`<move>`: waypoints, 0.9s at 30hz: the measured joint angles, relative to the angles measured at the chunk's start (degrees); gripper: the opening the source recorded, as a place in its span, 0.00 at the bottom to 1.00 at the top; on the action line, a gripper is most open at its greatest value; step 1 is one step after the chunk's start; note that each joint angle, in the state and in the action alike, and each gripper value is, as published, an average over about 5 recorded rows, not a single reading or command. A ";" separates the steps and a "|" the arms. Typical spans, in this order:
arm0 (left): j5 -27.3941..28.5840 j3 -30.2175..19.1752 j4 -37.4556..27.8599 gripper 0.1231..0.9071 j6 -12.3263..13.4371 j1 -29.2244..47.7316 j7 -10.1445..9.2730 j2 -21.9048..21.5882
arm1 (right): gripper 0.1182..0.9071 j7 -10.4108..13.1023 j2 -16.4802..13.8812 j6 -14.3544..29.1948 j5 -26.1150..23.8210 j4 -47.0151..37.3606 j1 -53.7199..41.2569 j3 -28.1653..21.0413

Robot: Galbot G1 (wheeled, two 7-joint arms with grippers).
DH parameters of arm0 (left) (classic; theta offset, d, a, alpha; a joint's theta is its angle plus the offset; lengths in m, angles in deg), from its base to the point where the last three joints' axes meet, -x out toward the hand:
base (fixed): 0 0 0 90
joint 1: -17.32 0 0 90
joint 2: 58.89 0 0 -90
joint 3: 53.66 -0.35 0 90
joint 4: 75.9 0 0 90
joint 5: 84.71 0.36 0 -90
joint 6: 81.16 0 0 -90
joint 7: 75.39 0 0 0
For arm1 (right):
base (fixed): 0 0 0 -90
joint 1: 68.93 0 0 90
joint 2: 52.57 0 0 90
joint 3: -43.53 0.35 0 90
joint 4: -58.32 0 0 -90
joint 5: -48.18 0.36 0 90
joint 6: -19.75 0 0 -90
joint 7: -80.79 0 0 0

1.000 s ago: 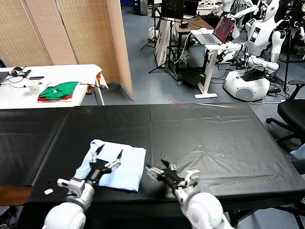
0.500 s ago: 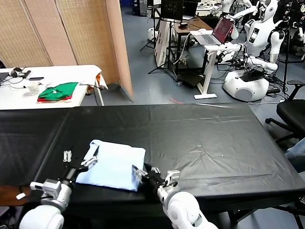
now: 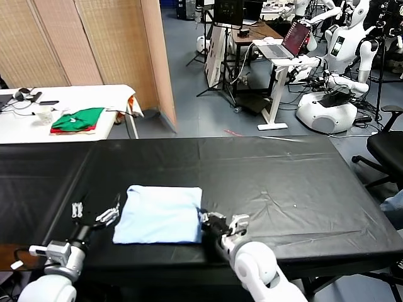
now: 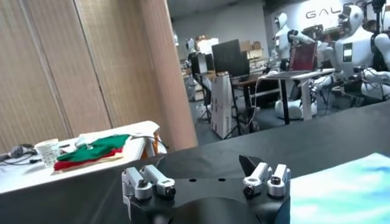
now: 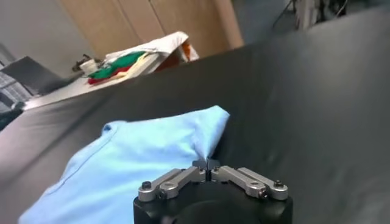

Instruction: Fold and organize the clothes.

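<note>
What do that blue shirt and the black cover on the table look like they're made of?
The pale blue T-shirt looks like thin, soft knit fabric, probably cotton: matte, and it puckers where the right gripper pinches its edge. The black table cover looks like smooth plastic or coated sheet, maybe vinyl: it has a dull sheen and sharp crease lines.

The T-shirt (image 4: pixel 347 189) runs off the edge of the left wrist view, so only a blurred corner shows there. In the right wrist view its near part (image 5: pixel 122 176) is cut off by the frame and hidden behind the right gripper (image 5: pixel 207 163). Any lettering on it is too faint to make out. The green and red garments (image 3: pixel 77 120) on the far white table (image 3: pixel 94 94) are too small to tell what fabric they are.
</note>
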 joint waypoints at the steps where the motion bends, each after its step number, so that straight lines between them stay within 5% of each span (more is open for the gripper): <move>1: -0.03 0.02 -0.12 1.00 0.05 0.01 0.02 0.00 | 0.03 -0.26 -0.40 -0.33 -0.51 0.01 -0.35 0.86; 10: -1.77 -0.21 -0.07 1.00 -0.59 0.03 -0.08 0.09 | 0.06 -1.02 -3.16 -4.60 -2.65 0.85 -1.08 6.93; 16: -4.18 -0.74 1.16 1.00 -2.53 0.06 -0.48 -0.10 | 0.46 -0.82 -3.99 -6.02 -3.22 3.73 0.99 9.42; 21: -3.90 -1.91 1.25 1.00 -0.64 0.32 -0.06 -0.36 | 0.85 -0.82 -5.37 -5.59 -3.25 6.61 3.55 11.66; 27: -4.66 -3.09 2.13 1.00 -1.00 -0.51 -1.32 -0.20 | 0.99 -0.82 -6.42 -2.50 -4.97 9.96 6.98 14.43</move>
